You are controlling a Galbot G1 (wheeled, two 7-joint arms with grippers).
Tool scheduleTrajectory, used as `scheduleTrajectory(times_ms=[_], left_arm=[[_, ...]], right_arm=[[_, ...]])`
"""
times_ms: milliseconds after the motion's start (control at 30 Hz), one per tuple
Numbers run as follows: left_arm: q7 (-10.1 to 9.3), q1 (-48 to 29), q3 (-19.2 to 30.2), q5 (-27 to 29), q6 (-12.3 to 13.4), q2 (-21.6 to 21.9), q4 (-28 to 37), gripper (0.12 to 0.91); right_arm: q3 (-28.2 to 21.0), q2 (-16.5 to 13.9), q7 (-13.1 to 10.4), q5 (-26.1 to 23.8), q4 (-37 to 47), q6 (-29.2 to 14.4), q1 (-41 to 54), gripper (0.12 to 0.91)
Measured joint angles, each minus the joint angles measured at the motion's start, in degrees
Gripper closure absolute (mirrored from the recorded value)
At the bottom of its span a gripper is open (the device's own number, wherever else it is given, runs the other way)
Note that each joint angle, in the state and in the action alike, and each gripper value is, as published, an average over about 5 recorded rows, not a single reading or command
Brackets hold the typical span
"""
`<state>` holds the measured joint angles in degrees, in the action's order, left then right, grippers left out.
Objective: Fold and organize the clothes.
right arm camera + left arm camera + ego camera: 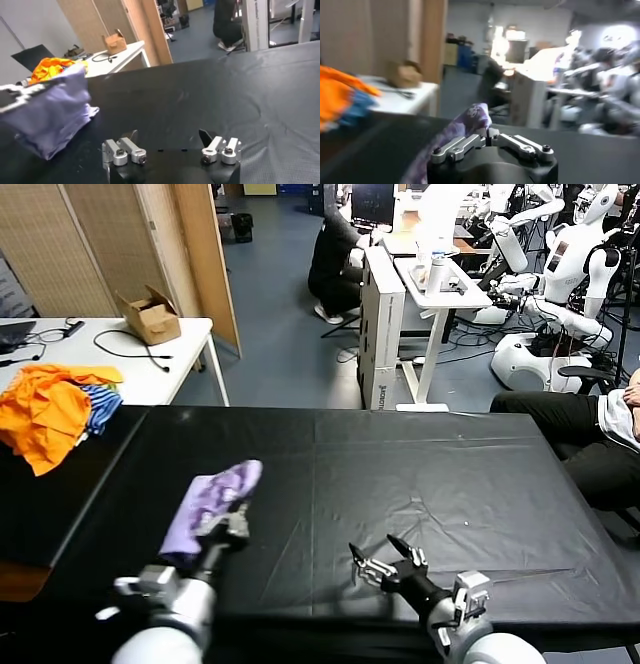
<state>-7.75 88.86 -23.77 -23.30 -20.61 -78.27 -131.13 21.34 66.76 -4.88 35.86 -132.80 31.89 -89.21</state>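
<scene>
The lavender T-shirt [213,499] is bunched into a folded bundle with its purple print showing. My left gripper [232,522] is shut on its near edge and holds it over the left part of the black table [420,474]. In the left wrist view the cloth [465,125] rises from between the closed fingers. The right wrist view shows the bundle [52,112] hanging off to the side. My right gripper [383,559] is open and empty, low over the table's front edge, right of the shirt; its own view shows it [167,137] spread wide over bare cloth.
A heap of orange and blue-striped garments [55,409] lies at the table's far left corner. A white side table [150,369] with a cardboard box [150,314] and cables stands behind it. A seated person's legs [590,434] are at the right edge.
</scene>
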Motion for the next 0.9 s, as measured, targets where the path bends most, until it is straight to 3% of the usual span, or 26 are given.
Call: scheduleTrajectory(times_ms=[167, 233, 400, 600, 700, 900], left_arm=[[1.03, -1.6, 6.4, 3.3, 0.0, -4.1, 4.1, 0.861], [1.44, -1.7, 8.3, 4.3, 0.0, -5.0, 5.1, 0.809], [3.03, -1.5, 11.1, 6.4, 0.5, -5.5, 5.6, 0.51], [4.67, -2.3, 9.6, 9.1, 3.4, -4.3, 4.8, 0.179], [4.5, -2.5, 7.8, 8.8, 4.1, -3.3, 4.5, 0.131], [4.3, -1.7, 5.5, 9.2, 5.2, -2.5, 4.8, 0.124]], right_arm=[[0.8, -0.3, 0.1, 1.9, -0.9, 0.5, 0.0, 0.118], [1.3, -0.8, 0.2, 2.9, -1.1, 0.8, 0.0, 0.118], [1.6, -1.6, -0.1, 5.0, -0.6, 1.4, 0.6, 0.118], [0.0, -1.3, -1.2, 9.8, 1.9, 2.7, 2.8, 0.118], [-1.1, -0.8, -1.9, 13.2, 4.3, 3.5, 4.5, 0.118], [-3.3, 0.5, -3.1, 16.4, 9.3, 4.2, 8.3, 0.12]])
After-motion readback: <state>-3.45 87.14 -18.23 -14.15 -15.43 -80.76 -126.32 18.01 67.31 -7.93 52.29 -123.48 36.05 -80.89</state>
